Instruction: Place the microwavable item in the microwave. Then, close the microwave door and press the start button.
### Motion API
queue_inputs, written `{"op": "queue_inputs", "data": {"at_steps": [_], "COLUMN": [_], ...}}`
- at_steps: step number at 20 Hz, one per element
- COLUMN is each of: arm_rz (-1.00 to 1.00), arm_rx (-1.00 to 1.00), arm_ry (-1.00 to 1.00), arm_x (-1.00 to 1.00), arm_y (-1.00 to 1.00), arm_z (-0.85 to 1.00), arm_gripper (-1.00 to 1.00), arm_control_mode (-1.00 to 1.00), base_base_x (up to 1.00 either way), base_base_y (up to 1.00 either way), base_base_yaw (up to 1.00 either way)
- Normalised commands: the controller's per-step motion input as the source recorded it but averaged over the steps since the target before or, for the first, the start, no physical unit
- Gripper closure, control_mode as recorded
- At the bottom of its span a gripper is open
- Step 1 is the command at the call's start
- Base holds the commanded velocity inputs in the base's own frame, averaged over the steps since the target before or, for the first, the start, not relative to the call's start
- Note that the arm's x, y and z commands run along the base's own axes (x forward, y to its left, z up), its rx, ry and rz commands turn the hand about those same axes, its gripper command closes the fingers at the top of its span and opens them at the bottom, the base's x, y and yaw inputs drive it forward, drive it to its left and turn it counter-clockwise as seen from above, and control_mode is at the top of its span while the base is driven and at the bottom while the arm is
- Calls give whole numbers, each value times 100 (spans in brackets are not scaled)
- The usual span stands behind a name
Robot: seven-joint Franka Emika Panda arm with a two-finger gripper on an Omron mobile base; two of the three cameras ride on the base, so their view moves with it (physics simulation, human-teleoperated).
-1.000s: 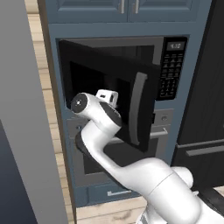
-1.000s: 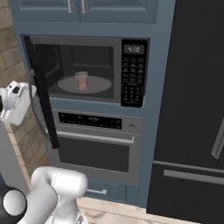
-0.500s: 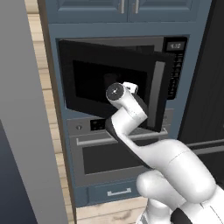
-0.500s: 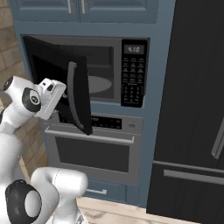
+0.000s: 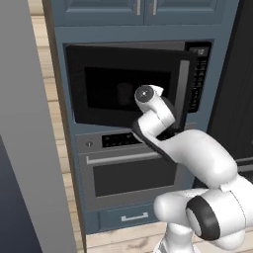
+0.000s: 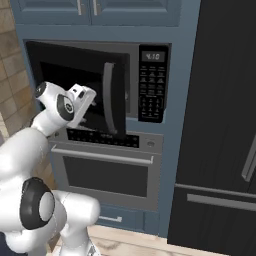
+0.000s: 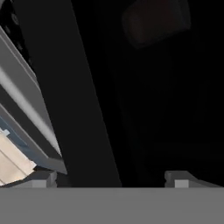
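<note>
Built-in black microwave [image 6: 150, 85] in blue cabinetry, glossy face with steel trim; flat keypad [image 6: 151, 96] and small lit display [image 6: 152, 56] on its right side. Microwave door [image 5: 123, 89] a wide black slab with dark tinted window, nearly shut but still ajar, right edge standing off from the microwave front; vertical silver handle [image 6: 107, 97] a slim rounded bar along that edge. Below the microwave, oven [image 6: 105, 170] with dark glass panel and horizontal steel bar handle [image 6: 102, 155]; small drawer [image 5: 129, 217] under that. Right of the microwave, tall flat black fridge [image 6: 220, 125], matte panels, steel pulls. Above, blue shaker cabinet doors [image 6: 95, 10]. Left of the microwave, tan brick-pattern wall [image 6: 11, 85]. Through the door window from the hand view, glass tumbler [image 7: 156, 21] visible as a dim reddish-brown cylinder inside the microwave, seen tilted; faint in left base view behind the window too. Claw [image 7: 109, 177] spread wide, holding nothing, two blunt grey fingertips [image 7: 181, 178] pointed at the door's outer face close beside the handle; contact with the glass not resolvable. White smooth arm links bent up in front of the oven, wrist level with the lower half of the door.
</note>
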Motion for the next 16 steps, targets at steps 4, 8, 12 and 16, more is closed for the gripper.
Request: {"op": "queue_inputs", "data": {"at_steps": [4, 8, 12, 16], "arm_rz": [1, 2, 7, 8], "arm_rx": [7, 7, 7, 8], "arm_ry": [0, 0, 0, 1], "arm_x": [66, 61, 54, 51], "arm_y": [-26, -18, -9, -2], "arm_z": [0, 0, 0, 0], "arm_gripper": [-100, -100, -100, -100], "arm_control_mode": [-100, -100, -100, -100], "base_base_x": [0, 0, 0, 0], "base_base_y": [0, 0, 0, 0], "base_base_yaw": [0, 0, 0, 0]}}
